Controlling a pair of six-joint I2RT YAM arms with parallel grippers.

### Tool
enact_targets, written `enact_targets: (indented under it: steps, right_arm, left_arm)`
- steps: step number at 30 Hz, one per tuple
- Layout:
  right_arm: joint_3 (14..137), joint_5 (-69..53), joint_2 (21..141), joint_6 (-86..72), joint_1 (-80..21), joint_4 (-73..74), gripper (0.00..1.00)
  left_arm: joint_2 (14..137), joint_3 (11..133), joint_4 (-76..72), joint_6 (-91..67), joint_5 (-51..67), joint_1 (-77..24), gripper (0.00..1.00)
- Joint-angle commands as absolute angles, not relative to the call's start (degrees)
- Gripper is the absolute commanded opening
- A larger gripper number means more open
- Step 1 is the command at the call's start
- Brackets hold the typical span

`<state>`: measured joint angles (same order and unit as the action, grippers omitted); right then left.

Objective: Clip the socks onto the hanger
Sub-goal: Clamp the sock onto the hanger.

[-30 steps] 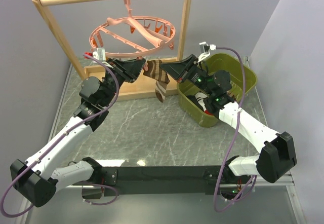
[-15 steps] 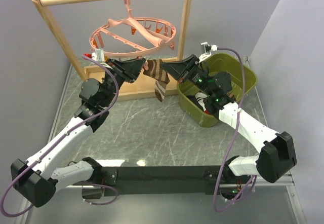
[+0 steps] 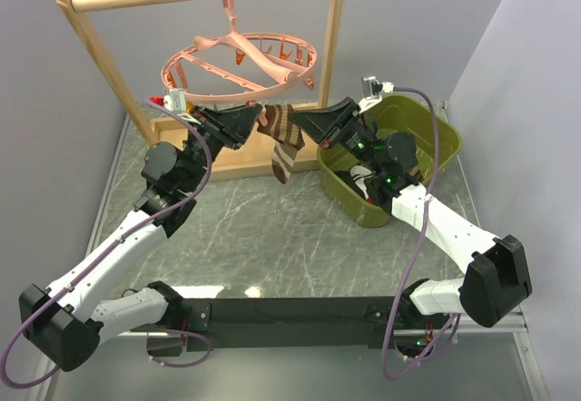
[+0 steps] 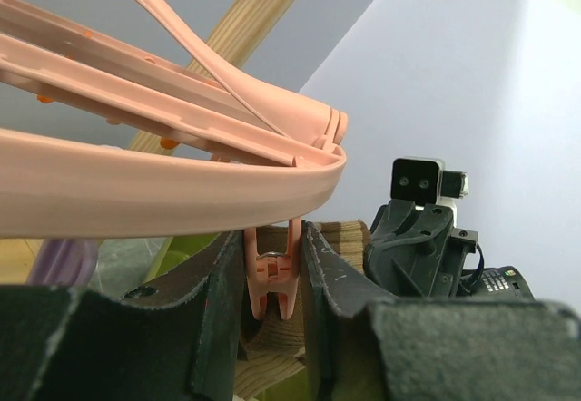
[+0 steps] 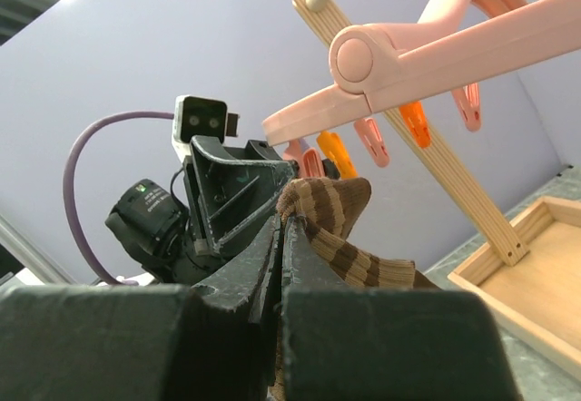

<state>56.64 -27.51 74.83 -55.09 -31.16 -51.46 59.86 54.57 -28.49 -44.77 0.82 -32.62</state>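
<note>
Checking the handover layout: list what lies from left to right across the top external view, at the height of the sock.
left tool → brown striped sock → right tool → olive-green bin

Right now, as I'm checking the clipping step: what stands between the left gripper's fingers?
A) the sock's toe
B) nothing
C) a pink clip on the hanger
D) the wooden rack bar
C: the left wrist view shows a pink clip under the hanger rim between the left gripper's fingers; the right gripper holds the sock.
</note>
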Motion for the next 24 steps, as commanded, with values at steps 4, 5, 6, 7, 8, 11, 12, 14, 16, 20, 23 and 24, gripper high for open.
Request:
enact_targets:
  steps: [4,5,6,7,8,11,12,14,16,20,23,24]
  right_arm:
    - [56.6,-26.02,73.91,-54.93,-31.64,-57.3,0.0]
    - [56.95,-26.1,74.09,-54.93,-31.73,-57.57,0.0]
    - [56.87,-26.1,74.27,-55.11,-31.64,-57.83,0.0]
    - [57.04,-26.1,74.88,-55.63,-31.73,-58.79,0.0]
    - [56.95,-26.19,75.14,-55.98,-31.64,-59.32,0.0]
    - [56.6,-26.28,76.11,-57.13,-31.64,-61.43,0.0]
    - [56.51,-26.02,76.2,-57.3,-31.73,-61.61,0.0]
    - [56.43,-25.84,76.64,-57.13,-31.73,-61.7,0.0]
    - [56.69,-25.93,77.08,-56.87,-31.82,-61.26,0.0]
    - [56.87,-26.1,77.34,-56.25,-31.99,-60.73,0.0]
    - [56.95,-25.84,77.17,-55.2,-31.99,-59.77,0.0]
    - [56.95,-25.75,77.08,-55.02,-31.99,-59.59,0.0]
  left_arm:
    - [59.76,54.49,-32.78,-46.49,2.46,-33.49,0.19]
    - [59.85,54.58,-32.96,-46.67,2.72,-33.49,0.19]
    - [59.85,54.67,-33.13,-46.76,2.9,-33.57,0.19]
    - [60.03,54.67,-33.48,-46.84,2.81,-33.57,0.19]
    - [60.03,54.67,-33.66,-47.02,2.73,-33.66,0.19]
    - [59.85,54.49,-34.45,-47.46,2.55,-33.75,0.19]
    - [59.68,54.23,-34.71,-47.63,2.46,-33.84,0.19]
    - [59.59,53.88,-36.21,-48.25,2.9,-33.84,0.19]
    - [59.5,53.52,-36.91,-48.16,3.25,-33.93,0.2]
    - [59.94,53.88,-35.77,-47.9,3.51,-34.1,0.23]
    - [60.03,53.53,-35.68,-48.34,3.52,-34.19,0.26]
    - [59.94,53.53,-35.16,-48.25,3.25,-34.19,0.27]
